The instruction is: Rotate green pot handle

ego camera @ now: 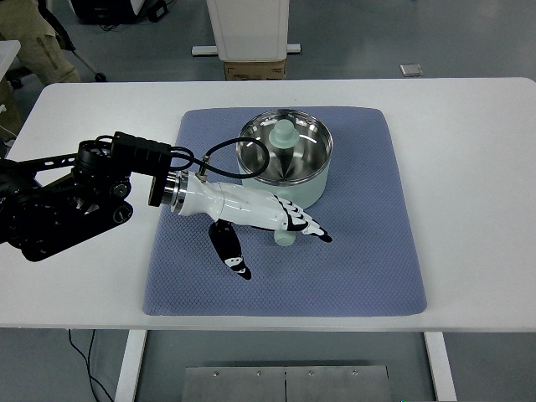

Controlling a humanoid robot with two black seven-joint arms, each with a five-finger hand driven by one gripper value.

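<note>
- The green pot (pixel 289 167) sits on the blue mat (pixel 377 251) toward the far side of the tabletop (pixel 469 167), its glass lid (pixel 283 146) on and the knob upright.
- The handle (pixel 286 237) sticks out from the pot's near side toward me, and only its rounded end shows below my fingers.
- My left robot hand (pixel 251 213) lies across the handle, fingers stretched over it and thumb hanging down toward the mat. I judge it resting on the handle, not clamped round it.
- To turn it well, I should curl fingers and thumb fully round the handle before I push sideways.
- I should swing in an arc about the pot's centre, so the pot spins in place and doesn't slide.
- The mat's textured surface may drag, so I'd move slowly.
- The lid could rattle or shift if I jerk.
- My right arm is out of view.
</note>
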